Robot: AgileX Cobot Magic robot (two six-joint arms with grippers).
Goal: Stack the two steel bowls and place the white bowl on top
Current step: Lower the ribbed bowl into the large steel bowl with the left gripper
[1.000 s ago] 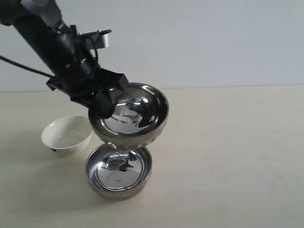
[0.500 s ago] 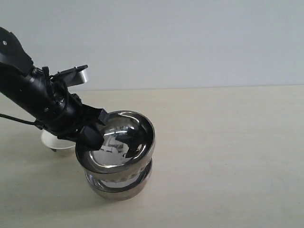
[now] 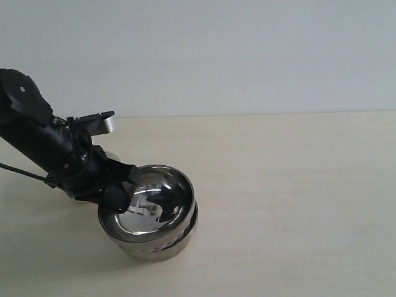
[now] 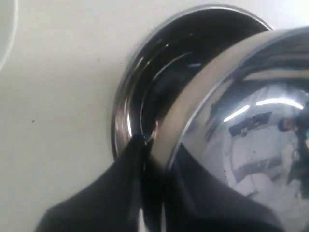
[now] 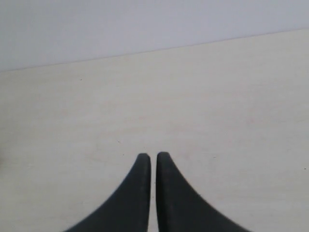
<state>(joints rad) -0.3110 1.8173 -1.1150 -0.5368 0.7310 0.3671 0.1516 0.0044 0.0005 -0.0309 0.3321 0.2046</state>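
Two steel bowls sit nested at the front left of the table. The upper bowl (image 3: pixel 154 197) rests, slightly tilted, in the lower bowl (image 3: pixel 162 249), of which only a band shows beneath. My left gripper (image 3: pixel 117 198) is shut on the upper bowl's left rim, one finger inside and one outside. The left wrist view shows that rim (image 4: pixel 193 111) pinched over the lower bowl's dark inside (image 4: pixel 159 72). The white bowl is hidden behind the left arm in the exterior view; a pale curved edge (image 4: pixel 6 29) shows in the left wrist view. My right gripper (image 5: pixel 153 155) is shut and holds nothing.
The pale wooden table (image 3: pixel 297 204) stretches bare to the right of the bowls, and a plain light wall stands behind it. The right wrist view shows only bare tabletop (image 5: pixel 193 96) under the right gripper.
The left arm has come down and forward with the steel bowl, from above the other one into it. The arm now covers the white bowl.
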